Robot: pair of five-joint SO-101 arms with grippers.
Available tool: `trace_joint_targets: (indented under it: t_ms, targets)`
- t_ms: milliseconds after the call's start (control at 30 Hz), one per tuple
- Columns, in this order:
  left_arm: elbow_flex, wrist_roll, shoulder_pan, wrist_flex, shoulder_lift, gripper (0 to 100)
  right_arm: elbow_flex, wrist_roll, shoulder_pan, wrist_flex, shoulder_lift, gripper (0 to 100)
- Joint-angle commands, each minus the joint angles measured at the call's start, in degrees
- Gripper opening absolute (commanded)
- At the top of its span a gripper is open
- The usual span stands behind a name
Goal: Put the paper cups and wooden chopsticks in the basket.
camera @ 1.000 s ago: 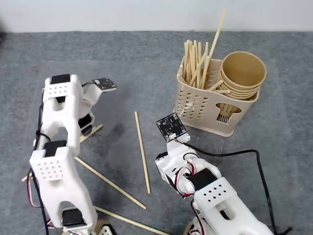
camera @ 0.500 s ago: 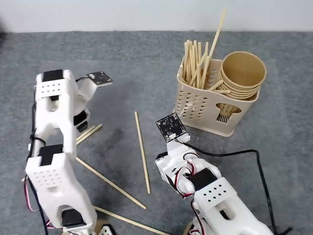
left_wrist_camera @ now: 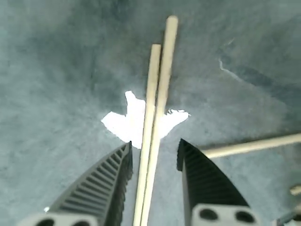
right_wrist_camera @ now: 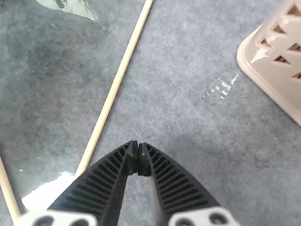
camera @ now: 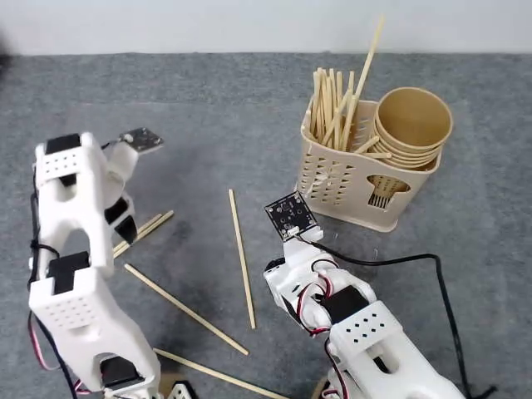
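Now | left gripper (left_wrist_camera: 155, 145) spread astride paired chopsticks (left_wrist_camera: 157, 84) | right gripper (right_wrist_camera: 136, 147) closed

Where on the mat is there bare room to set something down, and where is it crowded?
Bare: the far mat between the left arm and the basket, and the strip right of the basket and cable. Crowded: the near side from the left arm to the right arm, where loose chopsticks lie, two between the open fingers of the left gripper.
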Motion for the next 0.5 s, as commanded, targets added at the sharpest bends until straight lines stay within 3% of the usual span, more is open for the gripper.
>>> trace_joint_targets:
  t_ms: [0,333,467]
  targets:
    - [4.62,-0.70,-0.97,-6.24,-1.93,16,-0.26,0.26,-0.48,-0.57,-0.40,1.5]
    - [11.38,-0.79,-2.02,-19.34,3.96,15,-0.26,0.26,-0.48,-0.57,-0.31,1.5]
    - [9.89,-3.25,-2.29,-17.76,5.71,10,-0.26,0.44,-0.57,-0.57,-0.31,1.5]
